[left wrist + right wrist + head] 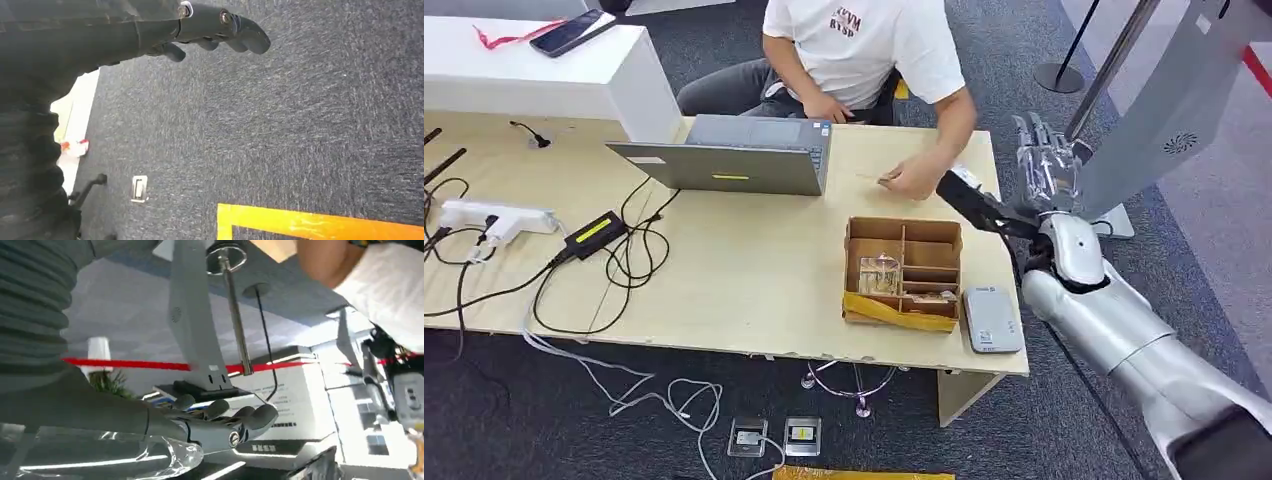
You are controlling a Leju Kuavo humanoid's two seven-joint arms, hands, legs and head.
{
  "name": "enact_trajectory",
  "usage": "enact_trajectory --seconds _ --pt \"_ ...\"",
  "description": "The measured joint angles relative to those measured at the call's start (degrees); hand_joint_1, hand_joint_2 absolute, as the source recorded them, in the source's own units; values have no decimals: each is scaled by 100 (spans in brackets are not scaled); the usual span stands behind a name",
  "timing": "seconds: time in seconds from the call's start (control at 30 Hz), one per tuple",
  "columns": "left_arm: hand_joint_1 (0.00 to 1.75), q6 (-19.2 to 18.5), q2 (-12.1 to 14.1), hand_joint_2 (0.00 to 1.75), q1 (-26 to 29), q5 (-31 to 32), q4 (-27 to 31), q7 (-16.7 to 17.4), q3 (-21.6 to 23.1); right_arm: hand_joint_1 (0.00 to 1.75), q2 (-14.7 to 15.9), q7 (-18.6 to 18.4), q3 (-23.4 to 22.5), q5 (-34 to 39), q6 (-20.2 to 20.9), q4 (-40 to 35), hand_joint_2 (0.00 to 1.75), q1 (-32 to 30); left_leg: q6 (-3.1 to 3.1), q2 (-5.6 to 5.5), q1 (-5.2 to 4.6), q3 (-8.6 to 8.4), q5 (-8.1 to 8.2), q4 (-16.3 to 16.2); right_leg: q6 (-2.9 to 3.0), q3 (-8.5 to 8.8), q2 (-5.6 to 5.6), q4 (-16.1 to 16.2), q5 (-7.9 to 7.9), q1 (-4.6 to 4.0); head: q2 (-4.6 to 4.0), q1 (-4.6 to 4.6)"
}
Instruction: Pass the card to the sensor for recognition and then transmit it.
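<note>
Right hand [1046,165] is raised beside the table's [754,270] right end, fingers spread, holding nothing. Left hand [215,30] hangs over carpet, fingers loosely curled, empty. A person's hand [911,180] pinches the card [871,178] near the laptop [734,155], behind the cardboard box [902,272] and white sensor [992,320].

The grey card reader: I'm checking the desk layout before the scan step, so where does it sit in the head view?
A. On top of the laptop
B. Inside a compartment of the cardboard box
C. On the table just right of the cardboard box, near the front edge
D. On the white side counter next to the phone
C: the grey card reader lies flat on the table, just right of the cardboard box, near the front edge.
</note>
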State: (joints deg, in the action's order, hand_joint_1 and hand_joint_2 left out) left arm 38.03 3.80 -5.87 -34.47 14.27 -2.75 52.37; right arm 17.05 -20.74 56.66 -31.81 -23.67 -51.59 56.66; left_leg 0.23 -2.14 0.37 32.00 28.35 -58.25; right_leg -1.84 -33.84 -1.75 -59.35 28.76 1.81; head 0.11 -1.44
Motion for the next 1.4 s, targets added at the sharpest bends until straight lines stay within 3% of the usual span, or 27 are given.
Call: enact_trajectory --seconds 0.13,0.23,0.33,0.53,0.7,0.9,1.13,1.4 --pt "0 11 -2 175 37 -116 0 -44 0 0 57 245 -265 558 -315 -735 175 -498 -2 8 1 -1 3 0 0 -1 -4 1 0 -1 0 0" --pt "0 9 0 175 44 -221 0 -120 0 0 81 847 -532 1442 -212 -1487 175 -1009 -2 5 5 -3 3 0 1 0 -4 3 1 -6 0 -2" --pt "0 4 2 175 55 -297 0 -140 0 0 140 1058 -704 1570 -15 -2267 175 -1527 -5 7 6 -3 5 0 2 0 -4 3 1 -7 0 2" --pt "0 4 0 175 55 -389 0 -140 2 0 190 1012 -866 1159 144 -3016 175 -2209 -5 7 6 -5 5 1 2 3 -5 4 1 -7 0 0" --pt "0 9 0 175 53 -405 0 -140 15 0 210 782 -923 299 487 -3243 175 -2512 -8 12 6 -8 7 1 3 3 -10 5 0 -7 0 0" --pt "0 20 0 175 51 -505 0 -140 22 0 182 699 -918 -269 592 -3236 175 -2657 -8 13 7 -5 7 1 3 3 -8 4 0 -7 0 2" --pt "0 22 -4 175 47 -573 0 -140 33 0 138 271 -848 -1160 848 -3029 175 -2591 -8 12 6 -3 7 1 4 3 -8 3 0 -7 0 0" --pt "0 15 -4 175 44 -658 0 -140 50 0 42 173 -743 -1244 1374 -2602 175 -2466 -8 10 7 0 7 1 4 2 -7 3 0 -7 0 -2"
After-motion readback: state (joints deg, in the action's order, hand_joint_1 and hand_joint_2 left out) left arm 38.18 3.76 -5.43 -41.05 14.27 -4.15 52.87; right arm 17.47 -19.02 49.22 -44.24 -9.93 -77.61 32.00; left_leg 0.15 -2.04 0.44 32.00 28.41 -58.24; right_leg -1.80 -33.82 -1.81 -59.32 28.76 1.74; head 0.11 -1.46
